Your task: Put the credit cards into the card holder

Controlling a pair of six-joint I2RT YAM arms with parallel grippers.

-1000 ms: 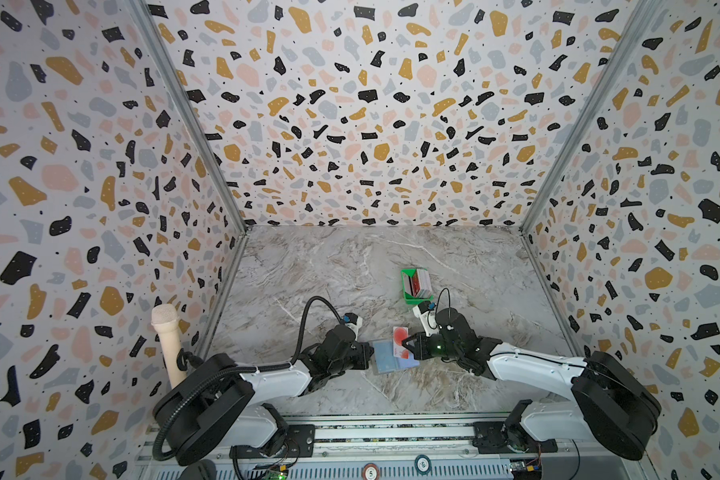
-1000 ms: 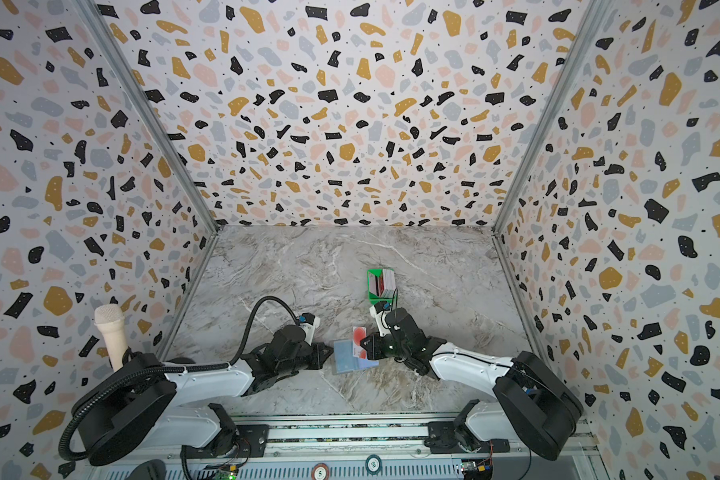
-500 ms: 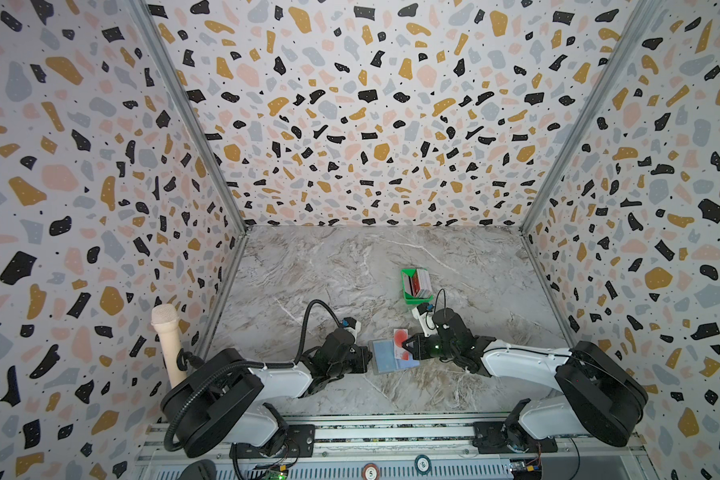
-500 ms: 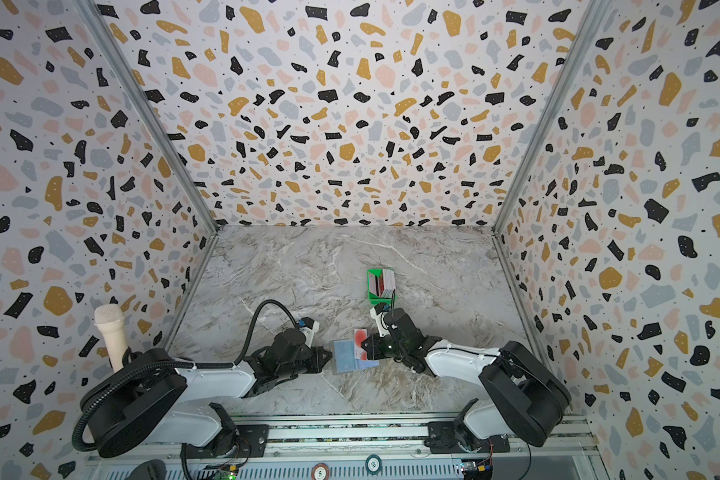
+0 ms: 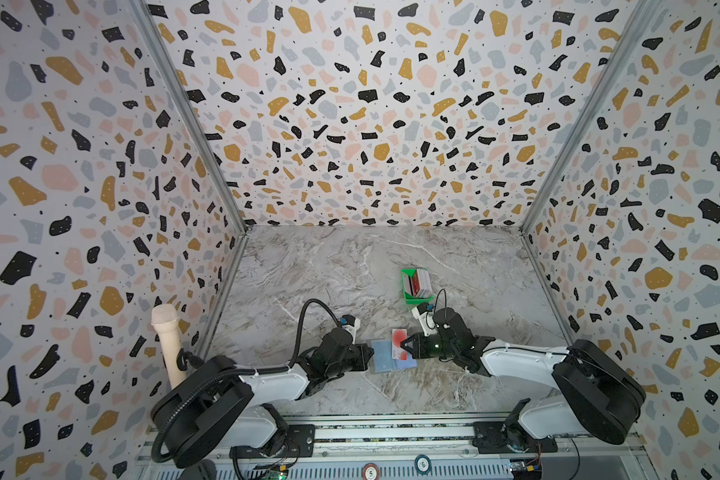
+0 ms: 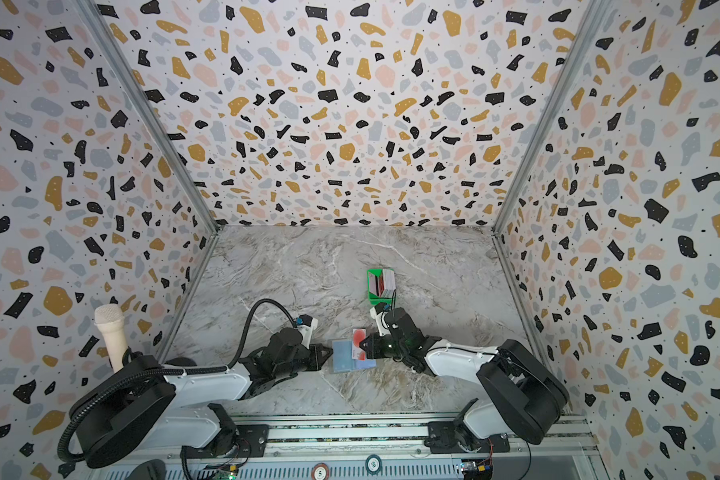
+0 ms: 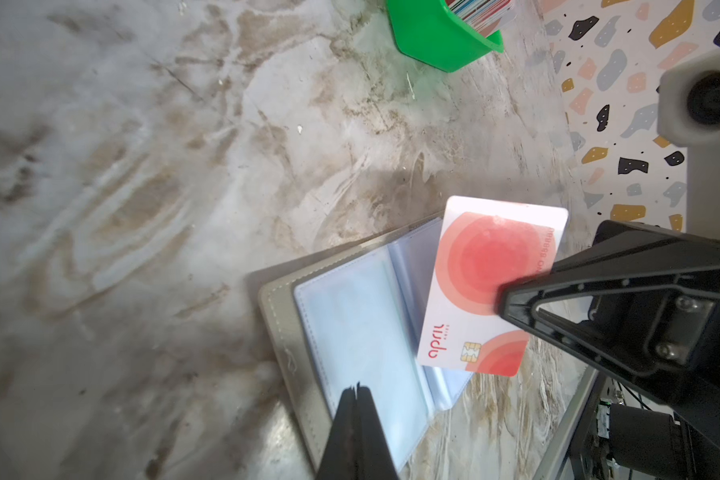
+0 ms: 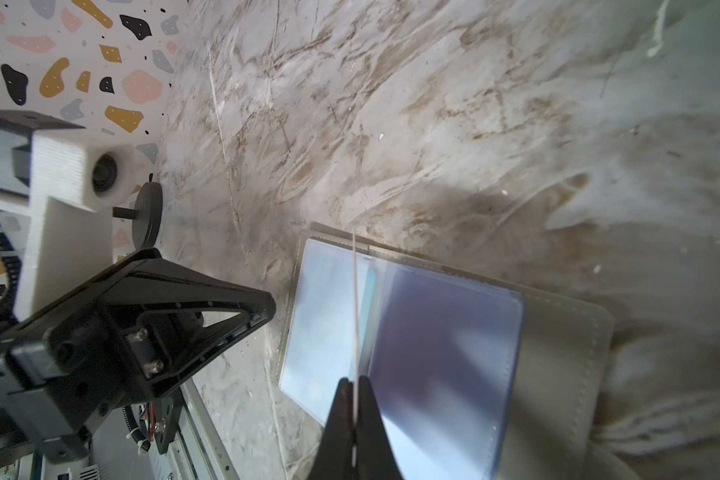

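We see speckled walls [image 5: 350,124] boxing in a marble-look table [image 5: 329,266], which is mostly bare toward the back and left. The holder [image 5: 381,355] lies open and flat near the front edge; it has a stitched taupe cover and glossy clear sleeves. Behind it, well apart, a green plastic tray [image 5: 405,291] holds upright cards [image 5: 421,282]. The right pincer [image 8: 355,380] is clamped on a thin white-and-red card [image 7: 487,282], tilted with one long edge at the middle sleeves. The left pincer [image 7: 356,388] has its jaws together, tips at the holder's opposite edge.
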